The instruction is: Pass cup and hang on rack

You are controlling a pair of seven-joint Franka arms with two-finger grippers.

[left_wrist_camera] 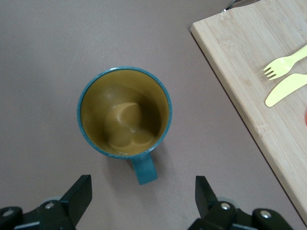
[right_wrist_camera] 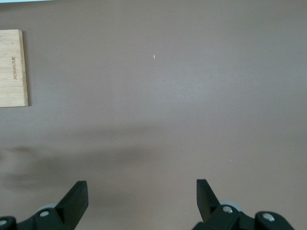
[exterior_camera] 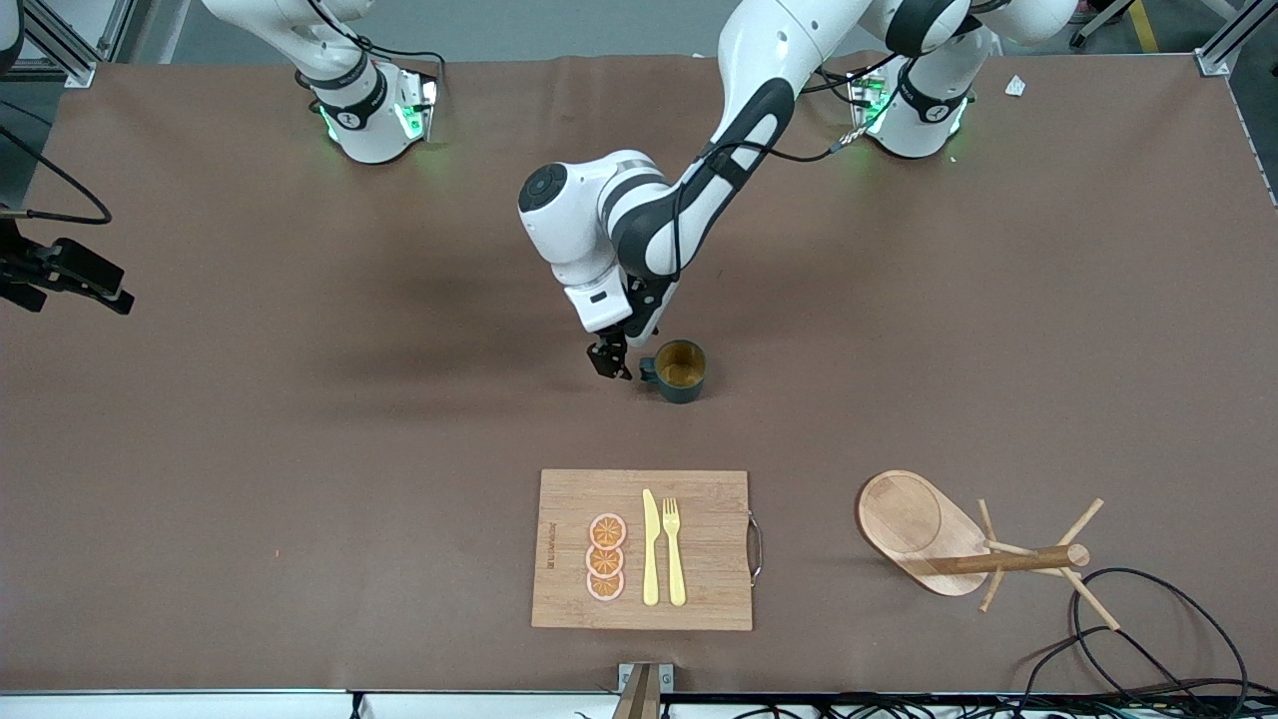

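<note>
Fingers spread astride cup handle, clearer from left wrist.

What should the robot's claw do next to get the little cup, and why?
Probably ease the left claw forward and close on the cup handle. Its fingers are open, the handle points between them, and the cup stands upright on the table, not yet gripped.
</note>
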